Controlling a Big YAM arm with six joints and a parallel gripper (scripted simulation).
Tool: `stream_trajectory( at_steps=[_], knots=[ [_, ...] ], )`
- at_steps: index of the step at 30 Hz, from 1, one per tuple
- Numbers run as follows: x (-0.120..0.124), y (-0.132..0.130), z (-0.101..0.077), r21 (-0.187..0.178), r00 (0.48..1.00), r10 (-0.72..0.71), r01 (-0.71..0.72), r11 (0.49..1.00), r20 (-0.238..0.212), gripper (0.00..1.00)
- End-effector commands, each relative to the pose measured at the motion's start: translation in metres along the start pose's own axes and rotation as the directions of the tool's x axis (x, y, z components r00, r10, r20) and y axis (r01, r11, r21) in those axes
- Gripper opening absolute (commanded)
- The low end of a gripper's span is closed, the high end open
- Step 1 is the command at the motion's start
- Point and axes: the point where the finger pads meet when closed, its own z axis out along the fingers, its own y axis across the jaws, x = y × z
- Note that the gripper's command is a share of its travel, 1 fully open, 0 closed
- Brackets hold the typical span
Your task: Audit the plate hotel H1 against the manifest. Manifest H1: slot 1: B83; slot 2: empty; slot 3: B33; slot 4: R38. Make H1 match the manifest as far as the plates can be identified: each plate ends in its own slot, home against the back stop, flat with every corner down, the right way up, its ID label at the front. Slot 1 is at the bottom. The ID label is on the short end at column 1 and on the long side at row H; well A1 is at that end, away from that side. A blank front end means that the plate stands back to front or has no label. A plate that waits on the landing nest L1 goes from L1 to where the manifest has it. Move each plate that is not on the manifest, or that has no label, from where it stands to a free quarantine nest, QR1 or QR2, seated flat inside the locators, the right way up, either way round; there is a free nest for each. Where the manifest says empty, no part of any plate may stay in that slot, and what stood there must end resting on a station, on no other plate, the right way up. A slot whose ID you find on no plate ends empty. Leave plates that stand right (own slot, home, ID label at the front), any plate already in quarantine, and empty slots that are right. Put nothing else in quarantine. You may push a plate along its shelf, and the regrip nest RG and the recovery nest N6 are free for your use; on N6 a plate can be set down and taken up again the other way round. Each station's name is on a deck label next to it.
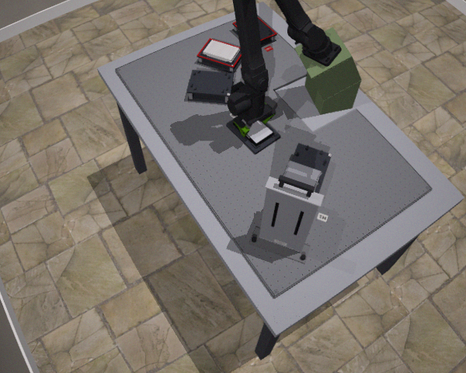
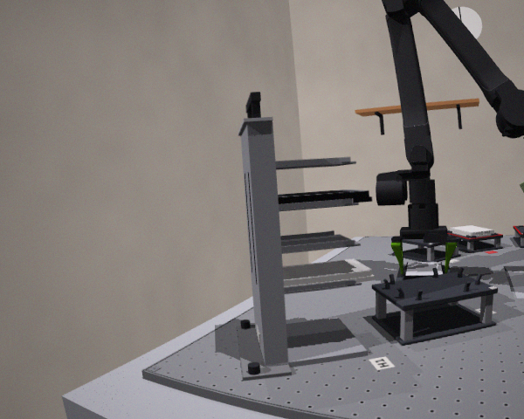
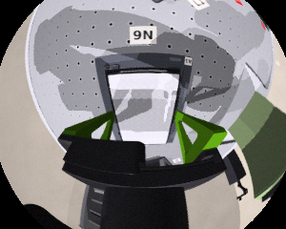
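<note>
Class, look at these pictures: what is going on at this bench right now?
A single black robot arm is sorting plates for a plate hotel. Its gripper hangs over the N6 nest, fingers wide open on either side of a white plate lying there, gripping nothing. In the hotel, one dark plate lies on the third shelf up, jutting past its front edge. Another white plate lies on a red-edged nest.
</note>
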Motion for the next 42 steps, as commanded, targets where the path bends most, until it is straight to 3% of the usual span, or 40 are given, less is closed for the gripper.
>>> stream_trajectory(
  at_steps=[1, 11, 34, 37, 42],
  knots=[
    [-0.001, 0.003, -0.001, -0.01, 1.0, -0.003, 0.003, 1.0, 0.002, 1.0],
    [-0.001, 0.003, -0.001, -0.01, 1.0, -0.003, 0.003, 1.0, 0.002, 1.0],
    [0.002, 0.006, -0.074, -0.019, 1.0, -0.001, 0.001, 1.0, -0.001, 1.0],
    [0.0, -0.006, -0.067, 0.018, 0.997, -0.079, 0.079, 0.997, 0.001, 1.0],
    [-0.001, 0.0, -0.069, 0.001, 0.991, -0.136, 0.136, 0.991, 0.002, 1.0]
  ],
)
